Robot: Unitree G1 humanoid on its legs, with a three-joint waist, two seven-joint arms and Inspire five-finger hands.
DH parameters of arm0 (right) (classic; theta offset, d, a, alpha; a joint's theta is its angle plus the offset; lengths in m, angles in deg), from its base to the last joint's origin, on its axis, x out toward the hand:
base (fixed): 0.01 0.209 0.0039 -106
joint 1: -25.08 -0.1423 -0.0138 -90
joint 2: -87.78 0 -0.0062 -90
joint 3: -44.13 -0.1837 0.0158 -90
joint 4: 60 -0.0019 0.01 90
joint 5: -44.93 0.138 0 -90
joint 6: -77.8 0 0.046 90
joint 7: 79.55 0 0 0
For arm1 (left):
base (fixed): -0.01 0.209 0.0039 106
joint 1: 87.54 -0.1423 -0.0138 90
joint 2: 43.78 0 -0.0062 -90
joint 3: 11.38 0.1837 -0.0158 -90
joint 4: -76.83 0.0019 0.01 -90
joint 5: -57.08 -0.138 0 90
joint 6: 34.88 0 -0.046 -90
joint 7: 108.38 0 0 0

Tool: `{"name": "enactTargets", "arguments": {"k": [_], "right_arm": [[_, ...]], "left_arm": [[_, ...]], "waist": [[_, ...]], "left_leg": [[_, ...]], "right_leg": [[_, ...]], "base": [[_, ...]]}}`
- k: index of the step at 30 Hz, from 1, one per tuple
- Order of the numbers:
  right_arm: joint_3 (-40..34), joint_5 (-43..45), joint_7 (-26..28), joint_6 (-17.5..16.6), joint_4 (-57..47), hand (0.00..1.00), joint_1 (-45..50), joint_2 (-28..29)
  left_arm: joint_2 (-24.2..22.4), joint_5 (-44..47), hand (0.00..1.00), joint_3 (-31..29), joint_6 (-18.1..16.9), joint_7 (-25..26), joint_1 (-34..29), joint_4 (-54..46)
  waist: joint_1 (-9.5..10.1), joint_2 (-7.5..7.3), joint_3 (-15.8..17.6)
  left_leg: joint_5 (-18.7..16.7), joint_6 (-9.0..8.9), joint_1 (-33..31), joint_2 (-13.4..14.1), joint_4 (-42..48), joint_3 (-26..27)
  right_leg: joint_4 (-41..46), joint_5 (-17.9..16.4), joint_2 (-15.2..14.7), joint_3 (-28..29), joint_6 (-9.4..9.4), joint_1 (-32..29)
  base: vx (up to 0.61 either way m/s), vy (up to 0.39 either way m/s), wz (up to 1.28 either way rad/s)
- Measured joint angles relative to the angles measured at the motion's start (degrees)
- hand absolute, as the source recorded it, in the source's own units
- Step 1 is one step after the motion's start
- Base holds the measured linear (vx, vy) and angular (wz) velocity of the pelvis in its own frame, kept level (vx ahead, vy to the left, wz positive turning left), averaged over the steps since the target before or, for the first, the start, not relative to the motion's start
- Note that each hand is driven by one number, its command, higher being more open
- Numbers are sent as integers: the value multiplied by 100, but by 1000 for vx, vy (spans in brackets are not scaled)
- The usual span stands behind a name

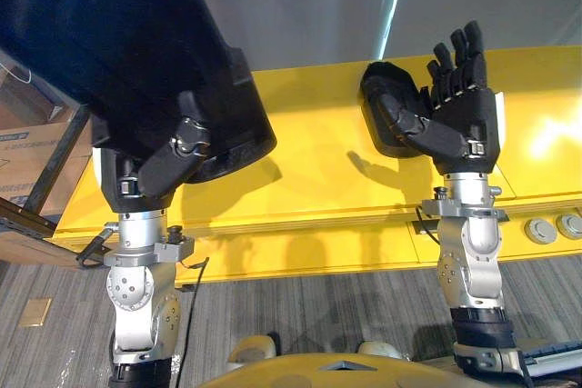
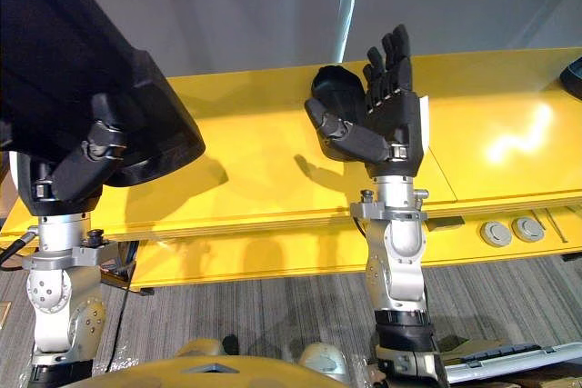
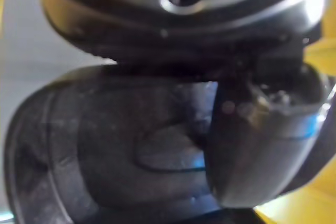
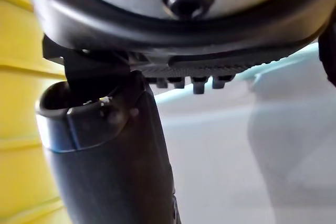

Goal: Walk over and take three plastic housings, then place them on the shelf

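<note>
My left hand (image 1: 168, 161) is raised at the left, its thumb and fingers curled round the lower edge of a large black plastic housing (image 1: 118, 43) that fills the upper left. The left wrist view shows the thumb (image 3: 252, 145) pressed on that housing (image 3: 105, 150). A second, smaller black housing (image 1: 386, 111) lies on the yellow shelf (image 1: 318, 179). My right hand (image 1: 459, 111) stands upright just in front of it, fingers straight and spread, holding nothing; its thumb (image 2: 350, 138) crosses the housing's (image 2: 332, 88) near side.
Two round grey discs (image 1: 555, 227) sit in the shelf's front ledge at the right. A cardboard box and dark rack frame (image 1: 32, 156) stand at the left. A dark object (image 2: 575, 74) lies at the shelf's far right edge. Grey carpet (image 1: 309, 302) lies below.
</note>
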Motion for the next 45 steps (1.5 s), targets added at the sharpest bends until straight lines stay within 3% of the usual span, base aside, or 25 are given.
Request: {"name": "enactTargets", "arguments": {"k": [5, 10, 16, 20, 24, 26, 32, 40, 45], "right_arm": [[-139, 98, 69, -8, -28, 100, 91, 9], [-63, 171, -157, -13, -28, 100, 482, 351], [104, 354, 32, 0, -48, 100, 610, 500], [219, 396, 271, 193, -49, 100, 641, 385], [516, 417, 402, 378, -46, 100, 471, 177], [573, 420, 480, 391, -42, 100, 398, 109], [859, 420, 838, 608, 33, 100, -187, -307], [1026, 429, 1052, 887, 153, 100, -593, -552], [1028, 432, 1166, 1116, 220, 100, -595, -773]], "left_arm": [[-84, -238, 0, 34, 82, -24, 0, -31], [182, -269, 0, 162, 657, -416, -4, -64], [456, -248, 0, 234, 1242, -494, 60, 11], [502, -217, 0, 667, 1668, -269, 759, 889], [503, -85, 0, 885, 1943, 147, 1523, 2166], [504, 95, 0, 888, 1992, 343, 1732, 2532], [532, 992, 0, 772, 2039, 884, 2716, 3270], [662, 1218, 0, 638, 2052, 1121, 3270, 3676], [701, 1740, 0, 638, 2205, 1117, 3698, 4208]], "waist": [[-21, -21, 24], [-133, -79, 57], [-338, -161, 79], [-366, -160, 78], [-546, -158, 78], [-657, -157, 78], [-745, -133, 149], [-943, 25, 474], [-967, 51, 631]], "left_leg": [[97, 23, -32, -100, -307, -105], [281, 133, 203, -287, -756, 590], [548, 242, 306, -358, -1334, 1038], [834, 219, 413, -338, -1669, 1013], [963, 251, 394, -324, -1788, 1063], [963, 251, 397, -333, -1811, 1084], [995, 265, 288, -355, -1865, 1289], [1027, 284, 209, -376, -1869, 1461], [1019, 269, 168, -356, -1815, 1529]], "right_leg": [[91, -21, -126, -37, 48, -182], [-13, 205, -463, 133, 327, -147], [-675, 676, -493, 202, 391, -105], [-739, 704, -415, 169, 420, -106], [-742, 705, -386, 204, 420, -217], [-740, 704, -372, 216, 420, -238], [-533, 705, -361, 537, 422, -637], [-361, 703, -356, 775, 422, -922], [-279, 691, -339, 889, 404, -1024]], "base": [[-70, 34, 10], [-116, 117, -10], [-51, 94, -10], [42, -6, 9], [41, -8, -2], [15, 10, -13], [-16, 18, -18], [-34, 13, -12], [-11, -2, -10]]}}
